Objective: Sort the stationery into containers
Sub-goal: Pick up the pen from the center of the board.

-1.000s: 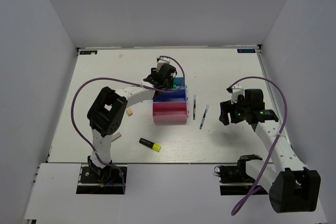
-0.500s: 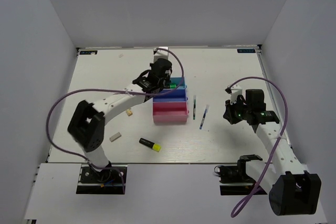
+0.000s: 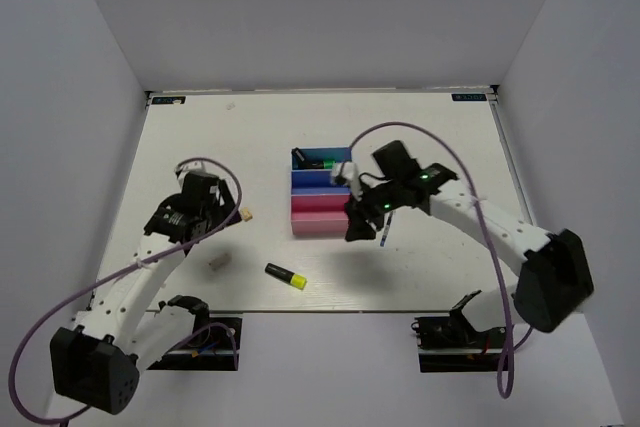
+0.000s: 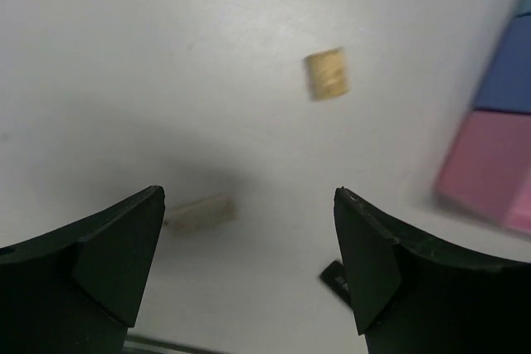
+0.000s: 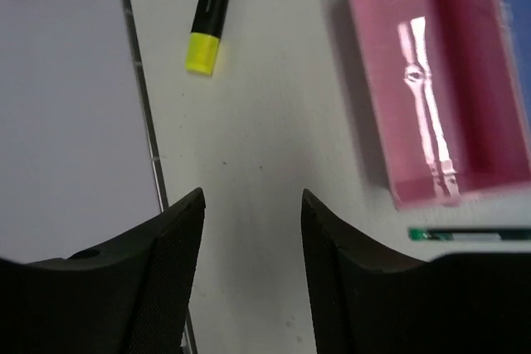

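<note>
The three joined bins stand mid-table: teal, blue, pink. A green-ended highlighter lies in the teal bin. A yellow-ended highlighter lies on the table and shows in the right wrist view. Two beige erasers lie left of the bins, and show in the left wrist view. My left gripper is open and empty above them. My right gripper is open and empty beside the pink bin. One pen is partly hidden by the right arm.
White walls close in the table on the left, back and right. The table's near edge runs just past the yellow highlighter. The black end of a highlighter shows by my left gripper's right finger.
My left arm has pulled back from the teal bin to above the erasers, leaving the green highlighter in the bin. My right arm has swung left to the pink bin's right side.
</note>
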### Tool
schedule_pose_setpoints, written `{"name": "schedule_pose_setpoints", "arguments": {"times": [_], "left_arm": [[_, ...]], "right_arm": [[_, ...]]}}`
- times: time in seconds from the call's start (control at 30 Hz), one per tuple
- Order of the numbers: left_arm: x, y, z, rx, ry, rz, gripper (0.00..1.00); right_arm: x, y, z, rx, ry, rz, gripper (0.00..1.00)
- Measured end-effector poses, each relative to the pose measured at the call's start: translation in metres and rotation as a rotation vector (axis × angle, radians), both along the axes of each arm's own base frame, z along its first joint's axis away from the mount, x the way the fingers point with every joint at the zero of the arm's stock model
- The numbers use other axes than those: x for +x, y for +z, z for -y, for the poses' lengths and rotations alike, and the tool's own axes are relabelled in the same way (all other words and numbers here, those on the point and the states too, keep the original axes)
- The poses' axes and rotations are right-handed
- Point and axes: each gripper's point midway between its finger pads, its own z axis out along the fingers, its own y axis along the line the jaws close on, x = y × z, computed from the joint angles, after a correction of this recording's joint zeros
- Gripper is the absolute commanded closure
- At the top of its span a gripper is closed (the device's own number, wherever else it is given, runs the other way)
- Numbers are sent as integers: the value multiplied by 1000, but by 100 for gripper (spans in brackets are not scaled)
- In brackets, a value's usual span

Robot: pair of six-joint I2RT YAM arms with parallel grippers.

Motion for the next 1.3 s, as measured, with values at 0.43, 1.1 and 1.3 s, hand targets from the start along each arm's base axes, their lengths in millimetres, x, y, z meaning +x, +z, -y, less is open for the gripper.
{"name": "schedule_pose_setpoints", "arguments": {"times": [0.43, 1.1, 1.3], "left_arm": [[-58, -33, -63, 29, 245, -91, 3], [-86, -8, -123, 113, 635, 62, 0], [-86, -6, -124, 108, 647, 78, 0]], "right_arm": [[-79, -79, -116, -397, 217, 43, 31], [-75, -135, -143, -582, 75, 132, 38], [-76, -139, -148, -578, 70, 165, 68]]}}
